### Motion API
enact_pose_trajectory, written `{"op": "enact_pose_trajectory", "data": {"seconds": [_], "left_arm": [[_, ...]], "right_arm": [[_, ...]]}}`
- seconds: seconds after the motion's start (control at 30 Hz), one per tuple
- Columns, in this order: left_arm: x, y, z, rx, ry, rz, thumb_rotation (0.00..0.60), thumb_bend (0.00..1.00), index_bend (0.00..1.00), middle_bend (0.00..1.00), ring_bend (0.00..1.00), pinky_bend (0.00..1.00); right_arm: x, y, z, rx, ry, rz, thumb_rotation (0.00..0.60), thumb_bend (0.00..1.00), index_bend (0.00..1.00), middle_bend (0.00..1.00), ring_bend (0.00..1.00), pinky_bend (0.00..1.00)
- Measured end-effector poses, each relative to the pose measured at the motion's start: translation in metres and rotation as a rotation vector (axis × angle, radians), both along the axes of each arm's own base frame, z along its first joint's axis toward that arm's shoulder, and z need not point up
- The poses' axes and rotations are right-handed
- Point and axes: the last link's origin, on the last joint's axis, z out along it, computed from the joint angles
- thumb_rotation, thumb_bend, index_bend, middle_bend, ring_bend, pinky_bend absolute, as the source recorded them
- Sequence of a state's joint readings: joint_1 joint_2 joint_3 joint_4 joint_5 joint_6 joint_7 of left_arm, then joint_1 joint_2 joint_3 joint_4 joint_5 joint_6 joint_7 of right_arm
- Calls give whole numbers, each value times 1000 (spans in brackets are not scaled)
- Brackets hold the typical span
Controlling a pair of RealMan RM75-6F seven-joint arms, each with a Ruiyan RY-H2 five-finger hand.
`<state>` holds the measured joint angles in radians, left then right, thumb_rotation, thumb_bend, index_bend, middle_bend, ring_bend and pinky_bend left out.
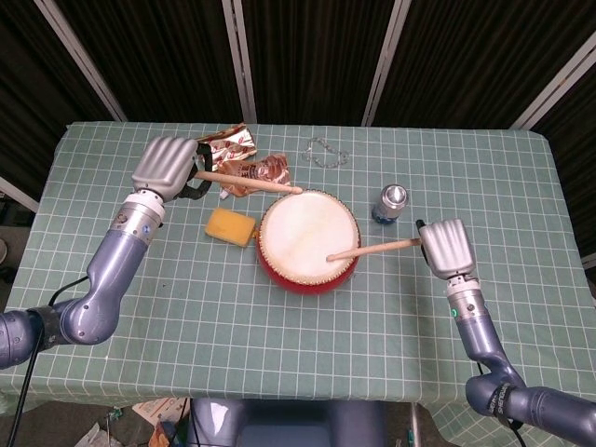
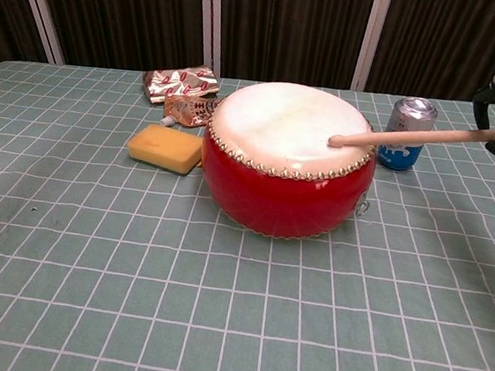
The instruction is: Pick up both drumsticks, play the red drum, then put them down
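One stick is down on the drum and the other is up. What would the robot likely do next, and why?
Probably lift the right drumstick and bring the left drumstick down. The right hand has its tip on the red drum skin, while the left hand holds its stick raised near the far rim, ready to strike.

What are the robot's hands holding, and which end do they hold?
Each hand holds a drumstick by its butt end: the left hand grips the left drumstick, the right hand grips the right drumstick, whose tip is at the red drum.
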<state>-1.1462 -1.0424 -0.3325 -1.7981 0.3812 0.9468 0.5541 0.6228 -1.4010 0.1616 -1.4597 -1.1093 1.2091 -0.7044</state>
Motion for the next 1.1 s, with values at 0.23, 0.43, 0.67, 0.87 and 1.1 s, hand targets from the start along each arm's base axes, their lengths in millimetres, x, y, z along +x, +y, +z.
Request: {"op": "enact_pose_trajectory", "data": {"seconds": [0.23, 0.43, 0.67, 0.87, 1.1], "left_arm": [[2, -3, 0, -4, 7, -7, 600, 575, 772, 1000, 1000, 1000], [5, -6, -5, -15, 30, -9, 600, 575, 772, 1000, 1000, 1000], [15, -7, -15, -22, 104, -5, 600, 575, 772, 1000, 1000, 1000], [32, -6, -32, -4, 105, -15, 600, 576, 772, 1000, 1000, 1000], [48, -1, -51, 41, 56, -42, 600, 576, 772, 1000, 1000, 1000]], "right_arm": [[9, 3, 22, -57, -199, -28, 600, 707, 959, 1000, 1000, 1000], [13, 14, 58, -109, -447, -90, 600, 707, 959, 1000, 1000, 1000], [3, 23, 70, -113, -511, -122, 600, 708, 959, 1000, 1000, 1000], [-2, 20, 73, -116, -533, -131, 600, 707, 959, 1000, 1000, 1000], [-7, 17, 73, -110, -543, -146, 600, 706, 959, 1000, 1000, 1000]]}}
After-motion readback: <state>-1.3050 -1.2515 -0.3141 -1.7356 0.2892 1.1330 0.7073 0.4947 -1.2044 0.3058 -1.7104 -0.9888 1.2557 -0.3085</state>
